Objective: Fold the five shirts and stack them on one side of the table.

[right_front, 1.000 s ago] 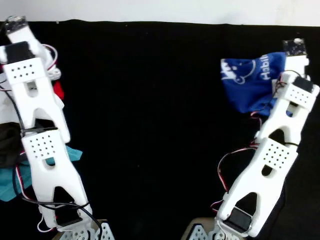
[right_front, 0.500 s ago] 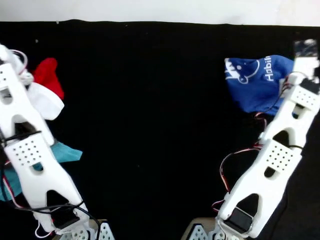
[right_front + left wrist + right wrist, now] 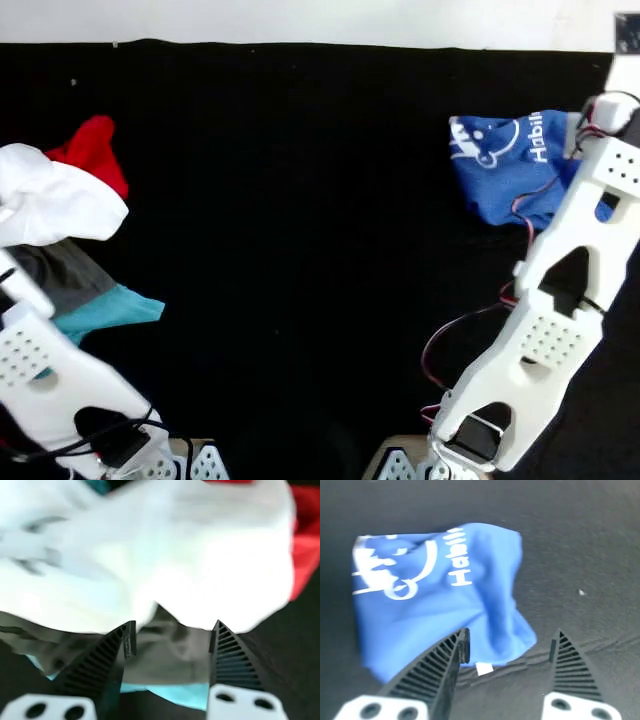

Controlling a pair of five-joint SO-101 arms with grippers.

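Left edge of black tabletop (image 3: 300,250): crumpled pile, white shirt (image 3: 55,205) on top, red shirt (image 3: 95,150) behind, grey shirt (image 3: 60,275) and teal shirt (image 3: 110,310) under. Far right: blue shirt (image 3: 510,165) bunched, right arm (image 3: 560,300) crossing its edge. Wrist views: left jaws open, empty, over the pile; right jaws open, empty, over the blue shirt's tag (image 3: 482,669). Pose: left arm (image 3: 40,380) low at near corner.

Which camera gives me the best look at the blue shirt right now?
The right wrist view: the blue shirt lies nearly whole and uncovered ahead of the open right gripper. In the high view the right arm overlaps its edge. The left wrist view faces the white shirt.
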